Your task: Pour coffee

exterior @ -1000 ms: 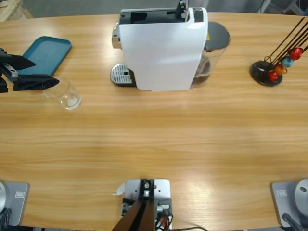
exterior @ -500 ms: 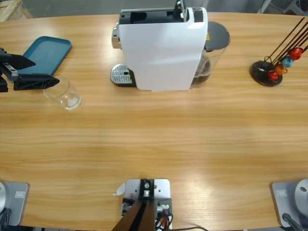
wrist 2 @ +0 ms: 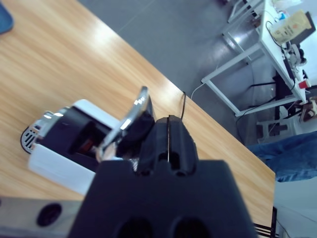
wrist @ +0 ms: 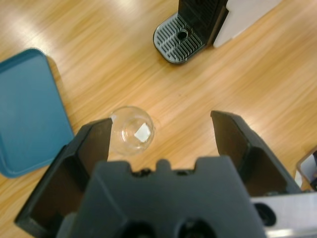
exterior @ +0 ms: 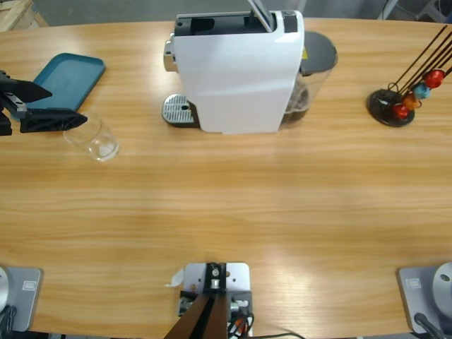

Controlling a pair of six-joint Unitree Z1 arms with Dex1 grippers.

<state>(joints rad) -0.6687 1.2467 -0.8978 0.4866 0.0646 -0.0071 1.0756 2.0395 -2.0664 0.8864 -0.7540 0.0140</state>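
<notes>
No coffee shows anywhere. The clear glass cup stands empty on the table near the left end. My left gripper comes in from the left edge, open, just left of the cup. In the left wrist view the cup sits just beyond the left gripper, close to its left jaw and untouched. The white coffee machine stands at the back middle, its silver lever raised. In the right wrist view my right gripper is shut, right beside the lever above the coffee machine.
A teal tray lies at the back left, behind the cup. The machine's drip grate faces left. A capsule rack with red, orange and blue capsules stands at the back right. A person's jeans show beyond the table.
The silver lever on top of the machine has swung down and to the left, and the dark tip beside it no longer shows. The left gripper and cup have not moved.
</notes>
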